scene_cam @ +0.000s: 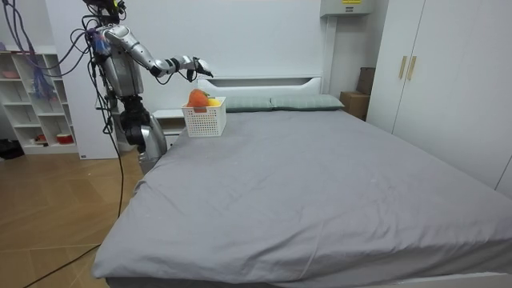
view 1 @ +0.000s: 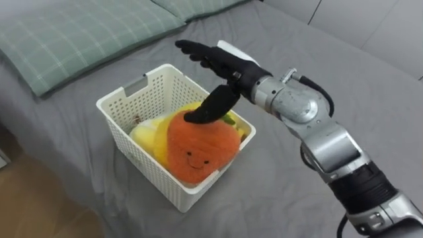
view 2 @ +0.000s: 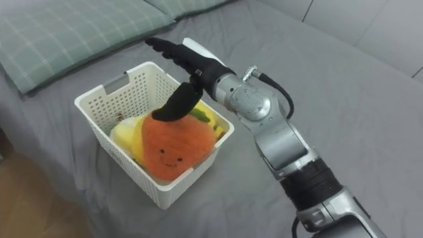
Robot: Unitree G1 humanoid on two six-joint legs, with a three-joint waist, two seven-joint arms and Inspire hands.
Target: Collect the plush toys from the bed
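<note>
Okay, so my right hand [view 1: 227, 68] hangs over the white basket [view 1: 123, 91], fingers stretched out flat and gripping nothing, thumb pointing down onto the top of the orange smiley plush [view 1: 198, 147]; my guess is I've just let it go and am moving away, since it sits heaped above the rim on a yellow plush [view 1: 147, 135]; the basket is parked on the grey bed [view 1: 310, 46] beside the green checked pillow [view 1: 79, 33], handy for the robot standing at the bedside near the headboard; collecting looks about wrapped up, I'd say.
</note>
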